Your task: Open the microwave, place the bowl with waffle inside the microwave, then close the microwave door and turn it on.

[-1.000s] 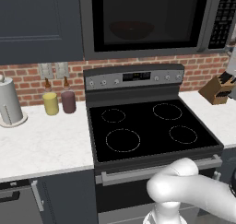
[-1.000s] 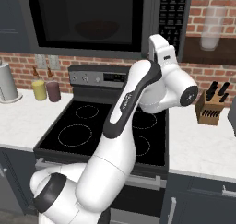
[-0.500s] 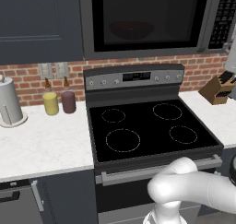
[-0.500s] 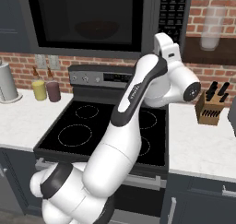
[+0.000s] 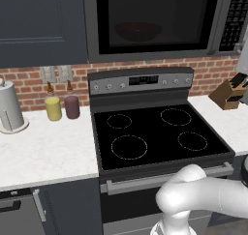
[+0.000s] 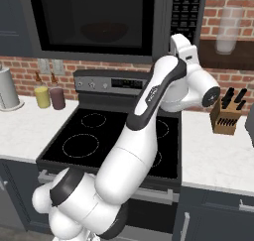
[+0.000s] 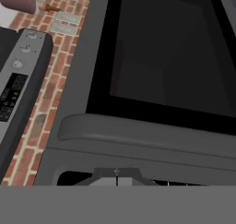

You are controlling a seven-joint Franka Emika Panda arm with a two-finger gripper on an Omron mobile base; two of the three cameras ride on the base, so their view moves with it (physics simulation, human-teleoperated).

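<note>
The microwave (image 5: 155, 55) hangs above the stove with the microwave door (image 6: 34, 22) shut. Through its dark glass the reddish-brown bowl (image 5: 138, 32) (image 6: 104, 31) shows dimly inside; I cannot make out the waffle in it. My arm (image 6: 158, 86) is raised, with its hand up by the black button panel (image 6: 186, 12) at the microwave's right. In the hand view my gripper (image 7: 116, 174) is shut on nothing, close to the panel's edge and just beyond the door's grey handle bar (image 7: 138, 135).
The black-topped stove (image 5: 155, 132) lies below, its control strip (image 5: 140, 81) at the back. A knife block (image 6: 225, 118) stands on the right counter. On the left counter are a paper-towel roll (image 5: 8, 108) and two bottles (image 5: 62, 106).
The hand has crept a little up and to the right towards the button panel, and the elbow has swung right. The gripper stays shut.
</note>
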